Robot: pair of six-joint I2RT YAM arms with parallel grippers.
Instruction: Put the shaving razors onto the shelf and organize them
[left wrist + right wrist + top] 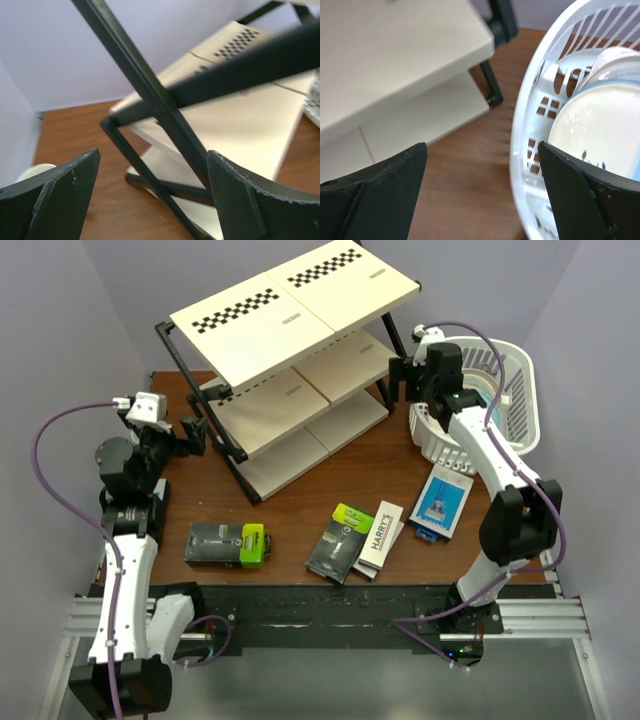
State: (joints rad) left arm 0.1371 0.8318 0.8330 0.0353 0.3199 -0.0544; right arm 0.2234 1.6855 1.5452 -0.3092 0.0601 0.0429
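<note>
The shelf stands tilted at the back of the table, and I see no boxes on its boards. Four razor boxes lie on the wood in front: a black one with a lime-green end, a second black-and-green one, a white HARRY'S box leaning against it, and a blue-and-white one. My left gripper is open at the shelf's left frame; the black crossed bars run past its empty jaws. My right gripper is open and empty above the table between the shelf and a basket.
A white plastic basket stands at the back right, its rim close to my right finger, with a white-and-blue plate inside. Lilac walls close in the table on three sides. A pale round object shows beside my left finger.
</note>
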